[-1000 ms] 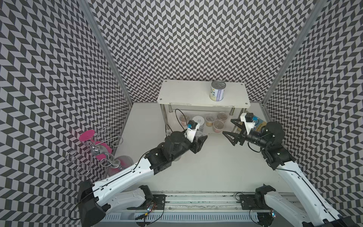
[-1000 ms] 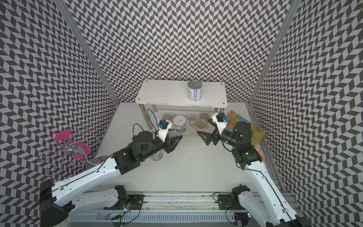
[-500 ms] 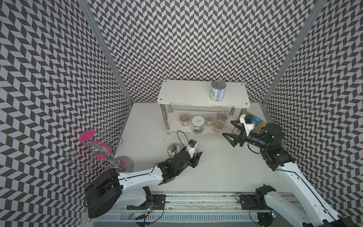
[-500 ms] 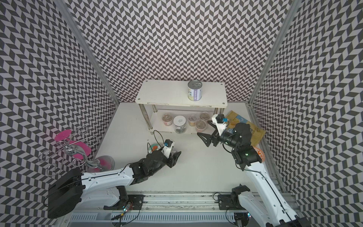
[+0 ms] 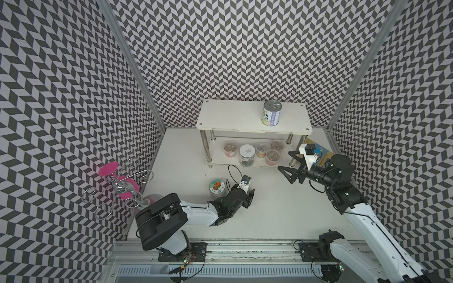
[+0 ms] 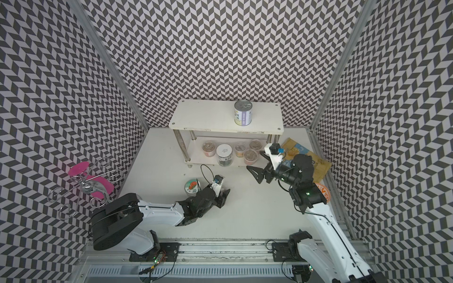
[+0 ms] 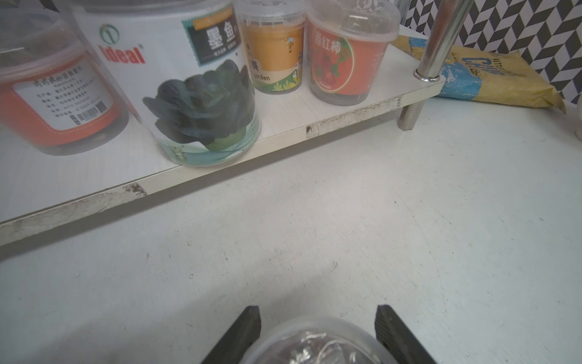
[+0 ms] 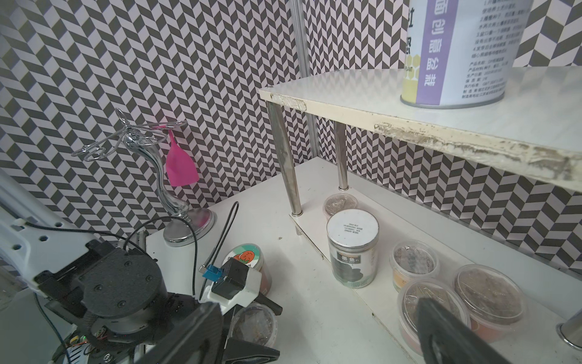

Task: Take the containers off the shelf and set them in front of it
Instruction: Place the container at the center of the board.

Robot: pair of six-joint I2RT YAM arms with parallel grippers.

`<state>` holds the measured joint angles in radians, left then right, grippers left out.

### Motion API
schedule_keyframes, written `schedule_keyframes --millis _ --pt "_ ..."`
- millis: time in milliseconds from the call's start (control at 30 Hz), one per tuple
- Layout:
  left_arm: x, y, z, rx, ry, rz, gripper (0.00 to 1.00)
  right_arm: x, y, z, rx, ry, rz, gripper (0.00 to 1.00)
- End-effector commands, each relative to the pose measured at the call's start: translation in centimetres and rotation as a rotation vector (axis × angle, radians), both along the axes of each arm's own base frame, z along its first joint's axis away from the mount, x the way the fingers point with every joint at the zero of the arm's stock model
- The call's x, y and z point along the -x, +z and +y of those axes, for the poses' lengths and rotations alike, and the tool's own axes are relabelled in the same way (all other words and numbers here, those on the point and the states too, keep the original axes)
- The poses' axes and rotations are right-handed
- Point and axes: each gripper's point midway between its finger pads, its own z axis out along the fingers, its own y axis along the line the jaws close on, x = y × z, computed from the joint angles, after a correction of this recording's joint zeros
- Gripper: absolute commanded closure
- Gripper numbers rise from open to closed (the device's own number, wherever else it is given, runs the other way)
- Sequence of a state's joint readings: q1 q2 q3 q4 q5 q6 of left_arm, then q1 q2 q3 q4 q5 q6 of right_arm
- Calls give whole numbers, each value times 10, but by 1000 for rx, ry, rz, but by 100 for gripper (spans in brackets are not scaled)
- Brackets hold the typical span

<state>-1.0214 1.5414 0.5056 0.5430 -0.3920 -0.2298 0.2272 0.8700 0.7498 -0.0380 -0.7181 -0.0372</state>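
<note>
The white two-tier shelf (image 5: 232, 117) stands at the back. A tin can (image 5: 271, 114) with a white-purple label sits on its top board. The lower board holds a clear white-lidded jar (image 5: 247, 155) and several film-topped cups (image 5: 272, 156). Another jar (image 5: 217, 187) with an orange picture on its lid stands on the table before the shelf. Beside it my left gripper (image 5: 247, 193) is low over the table, shut on a film-topped cup (image 7: 315, 343). My right gripper (image 5: 283, 159) hangs open and empty by the lower board's right end.
A chrome wire stand (image 5: 120, 181) with pink discs stands by the left wall. A yellow-blue chips bag (image 6: 308, 156) lies right of the shelf, behind my right arm. An orange-patterned bowl (image 6: 323, 193) peeks out under that arm.
My left arm has come almost straight down toward the table in front of the shelf, carrying the cup, and uncovered the jar on the table. The right arm has barely moved.
</note>
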Motion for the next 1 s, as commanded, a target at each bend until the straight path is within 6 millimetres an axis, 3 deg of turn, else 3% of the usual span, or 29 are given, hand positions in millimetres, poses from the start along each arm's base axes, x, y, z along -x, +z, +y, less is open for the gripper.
schedule_keyframes --millis 0,233,567,733,967 --pt "-10 17 -11 64 22 -53 43 3 5 0 -1 -4 -36 1" --pt "-14 2 -16 29 20 -45 42 3 1 -1 10 -8 -32 0" --pt "-17 -13 -10 7 32 -14 32 -1 1 -1 16 -14 -32 0" --pt "-20 -12 -8 7 43 -10 25 -2 1 -1 16 -14 -32 0" --pt "-23 6 -9 6 39 -33 15 -3 2 -2 18 -23 -37 0"
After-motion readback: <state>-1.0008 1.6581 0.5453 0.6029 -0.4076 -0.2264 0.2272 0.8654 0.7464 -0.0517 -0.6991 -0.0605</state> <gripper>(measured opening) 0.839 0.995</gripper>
